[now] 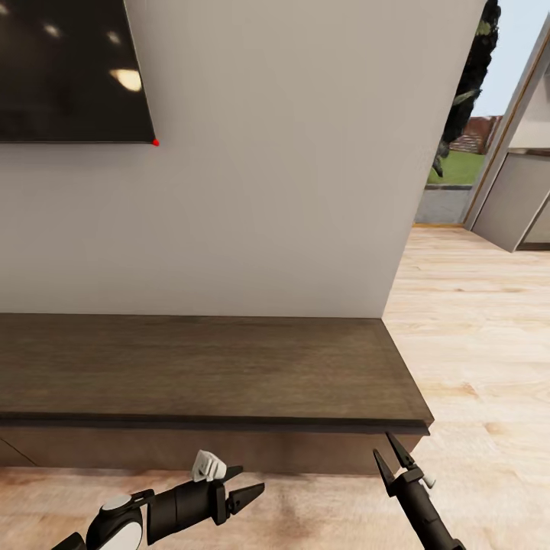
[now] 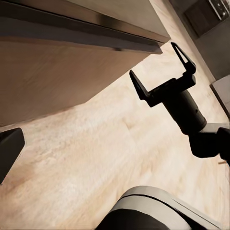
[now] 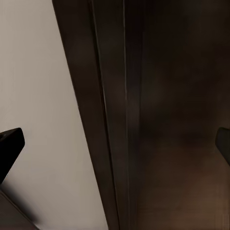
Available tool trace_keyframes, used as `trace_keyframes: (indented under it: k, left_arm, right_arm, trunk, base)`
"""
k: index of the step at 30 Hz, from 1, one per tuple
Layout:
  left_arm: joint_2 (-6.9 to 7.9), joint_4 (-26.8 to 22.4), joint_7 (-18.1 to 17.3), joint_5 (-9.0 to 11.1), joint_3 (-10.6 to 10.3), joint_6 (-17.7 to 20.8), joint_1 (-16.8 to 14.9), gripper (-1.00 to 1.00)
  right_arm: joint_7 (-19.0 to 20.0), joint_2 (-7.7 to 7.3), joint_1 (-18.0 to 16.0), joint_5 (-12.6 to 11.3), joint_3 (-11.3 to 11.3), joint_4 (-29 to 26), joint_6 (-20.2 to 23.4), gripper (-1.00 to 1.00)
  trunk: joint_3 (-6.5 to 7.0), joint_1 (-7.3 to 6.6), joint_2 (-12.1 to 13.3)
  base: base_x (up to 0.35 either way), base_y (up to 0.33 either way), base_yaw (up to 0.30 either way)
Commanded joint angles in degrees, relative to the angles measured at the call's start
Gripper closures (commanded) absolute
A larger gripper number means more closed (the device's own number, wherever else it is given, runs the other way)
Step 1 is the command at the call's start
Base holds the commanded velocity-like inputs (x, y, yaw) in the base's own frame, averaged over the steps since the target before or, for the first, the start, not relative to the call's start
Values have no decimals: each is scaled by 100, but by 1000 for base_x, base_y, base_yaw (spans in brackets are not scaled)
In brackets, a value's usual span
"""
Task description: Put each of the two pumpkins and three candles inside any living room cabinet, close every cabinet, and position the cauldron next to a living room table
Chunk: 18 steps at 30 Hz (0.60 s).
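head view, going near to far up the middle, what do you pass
left pincer → wood floor strip → cabinet front and top → white wall

pale wall, light wood floor (dark screen mounted).
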Motion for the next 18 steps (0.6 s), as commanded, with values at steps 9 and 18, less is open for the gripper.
trace_keyframes:
  k: [9, 18]
  left_arm:
    - [4, -2, 5, 9, -5, 44, -3, -100]
    - [4, 1, 5, 7, -5, 41, -3, -100]
  right_arm:
    - [15, -4, -2, -54, 28, -1, 59, -100]
    - [15, -23, -4, -54, 35, 0, 59, -100]
  trunk:
    - [-5, -1, -2]
    - [-5, -1, -2]
  base:
    - [95, 0, 0]
    - [61, 0, 0]
